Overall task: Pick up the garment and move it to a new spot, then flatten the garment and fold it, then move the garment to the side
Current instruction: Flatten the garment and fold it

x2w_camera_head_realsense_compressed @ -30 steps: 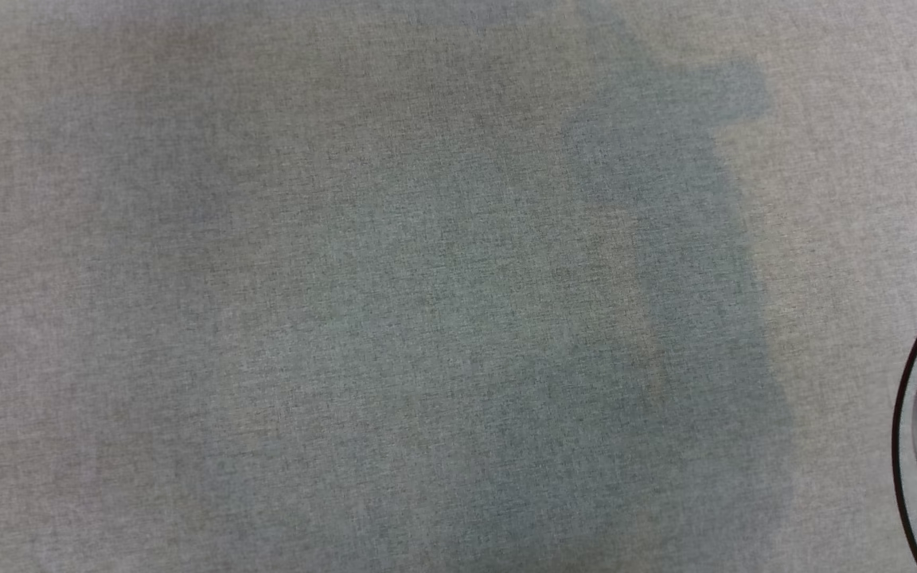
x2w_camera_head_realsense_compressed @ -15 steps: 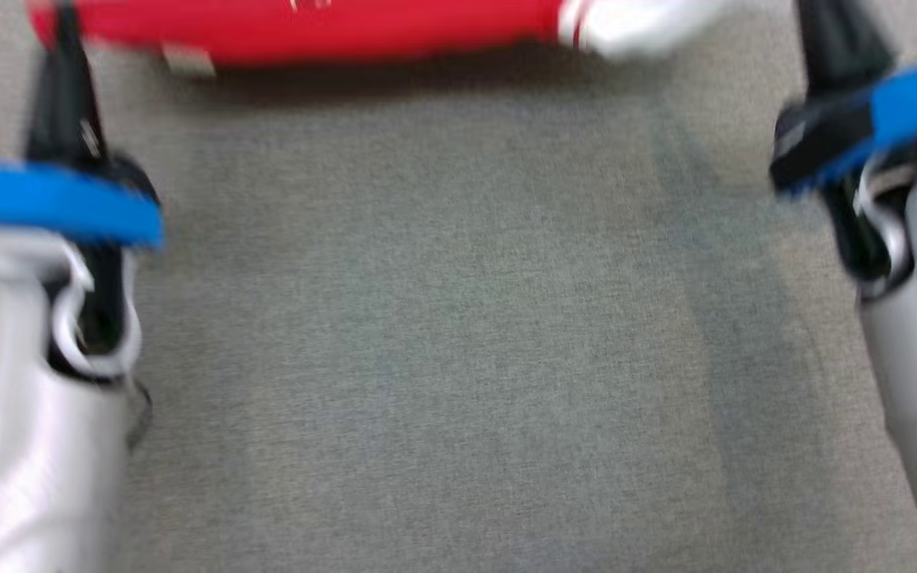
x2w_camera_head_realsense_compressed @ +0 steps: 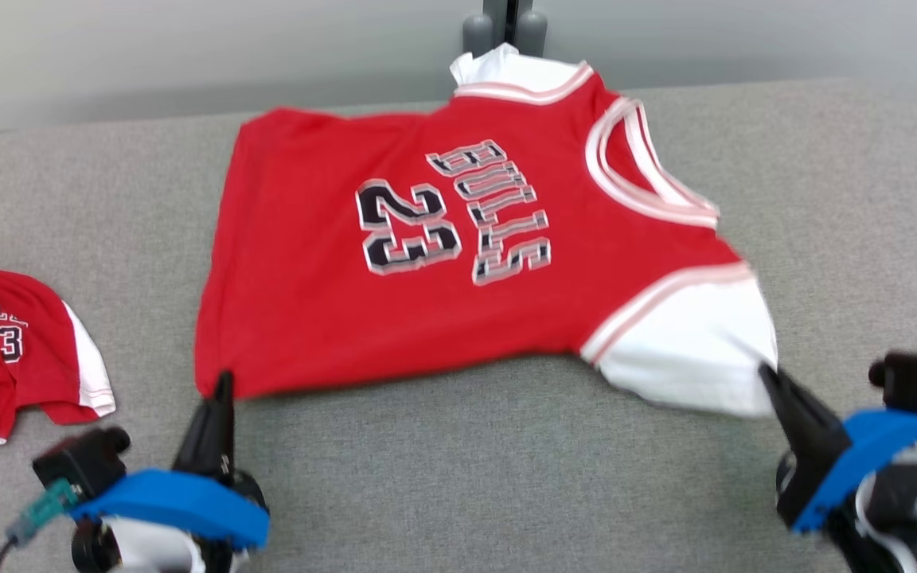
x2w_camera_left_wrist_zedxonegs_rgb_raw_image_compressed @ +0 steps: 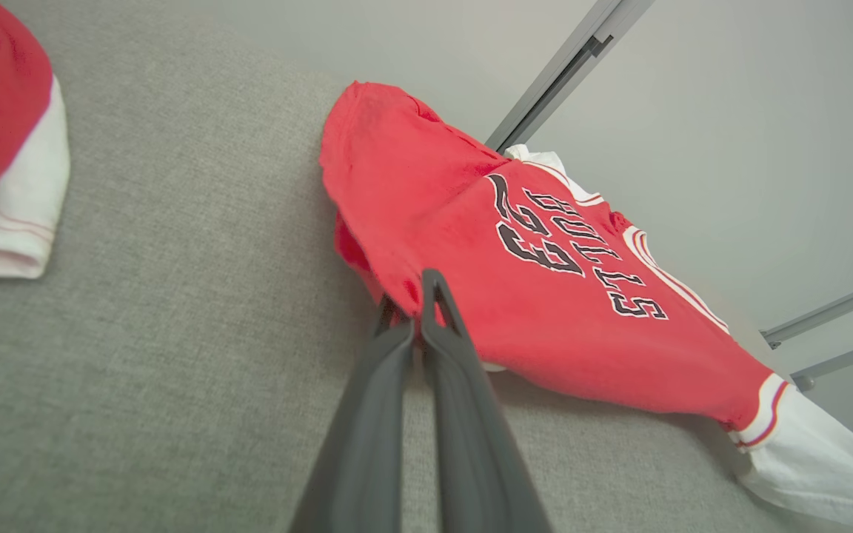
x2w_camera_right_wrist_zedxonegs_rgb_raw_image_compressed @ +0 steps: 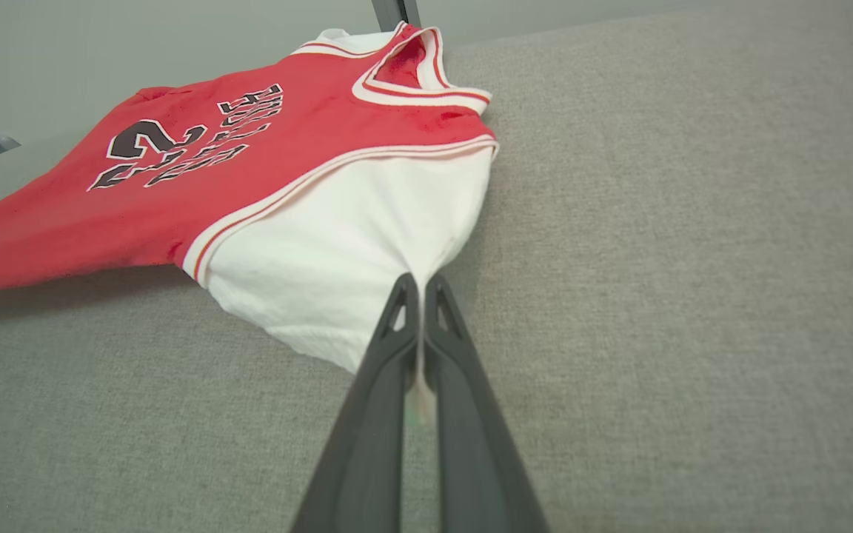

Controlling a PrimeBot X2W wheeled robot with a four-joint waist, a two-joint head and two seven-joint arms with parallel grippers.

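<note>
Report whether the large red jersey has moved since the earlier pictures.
Cannot tell: the head camera itself swung, and the plain grey tabletop gives no fixed mark to judge the jersey against.

Red, white and grey in front of you.

Your garment [x2w_camera_head_realsense_compressed: 307,318] is bright red with white sleeves. It has red-and-white striped trim at the neck and sleeve seams, and "23" and "BULLS" in black outlined in white. At the left, the second garment [x2w_camera_head_realsense_compressed: 13,358] repeats the red, white and black. The table [x2w_camera_head_realsense_compressed: 466,477] is mottled grey cloth. The left gripper [x2w_camera_head_realsense_compressed: 224,380] and right gripper [x2w_camera_head_realsense_compressed: 766,372] are dark grey and blue.
</note>
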